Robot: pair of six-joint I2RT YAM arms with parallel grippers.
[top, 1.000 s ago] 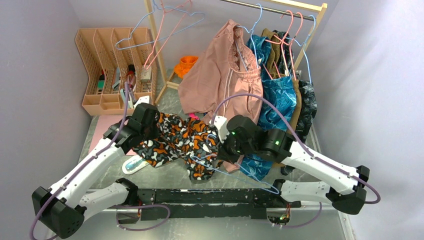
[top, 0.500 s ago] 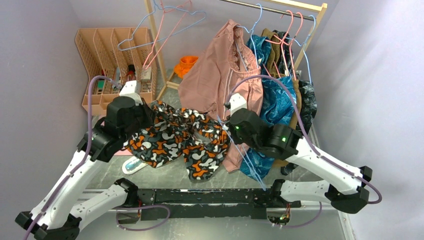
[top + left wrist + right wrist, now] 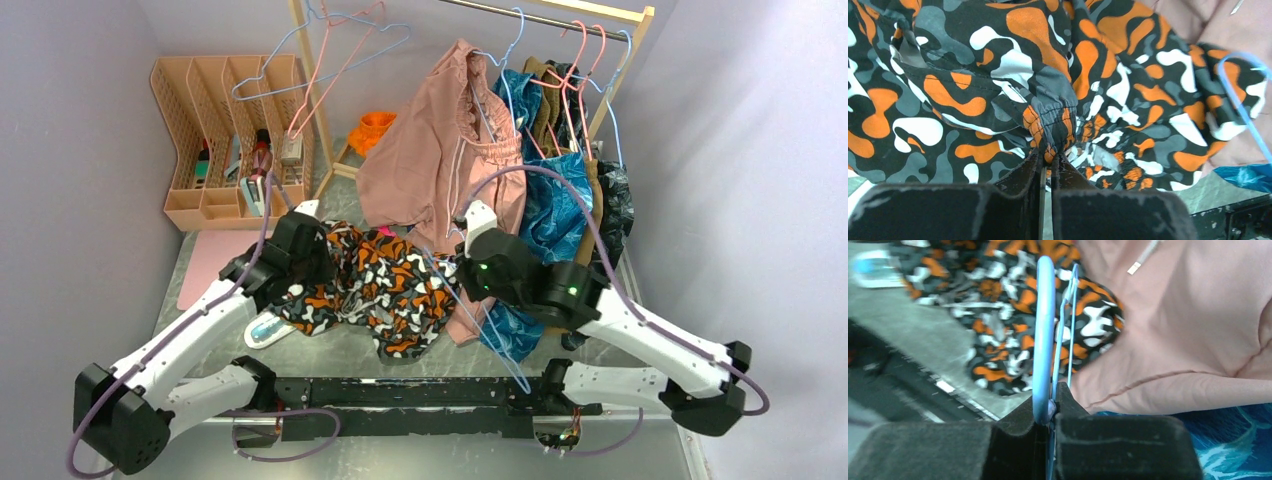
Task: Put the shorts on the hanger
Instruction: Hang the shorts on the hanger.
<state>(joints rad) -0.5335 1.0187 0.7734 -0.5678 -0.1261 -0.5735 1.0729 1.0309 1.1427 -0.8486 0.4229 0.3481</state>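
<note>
Both grippers are clamped shut: a gathered bit of waistband on the shorts point(image 3: 998, 85) is pinched by the left gripper point(image 3: 1047, 161) (fabric all bunched up), and the hanger point(image 3: 1043, 325) is gripped by the right gripper point(image 3: 1050, 402), held against the shorts' edge beside the pink garment point(image 3: 1188, 315).

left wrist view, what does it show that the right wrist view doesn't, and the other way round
Only the left wrist view: the left end effector shut on a bunched, gathered edge of the shorts.

Only the right wrist view: the right end effector shut on the light-blue hanger, its frame running away from the camera over the fabric.

Both: the shorts, the pink garment, a stretch of the hanger's wire, and a corner of the blue leaf-print garment.
</note>
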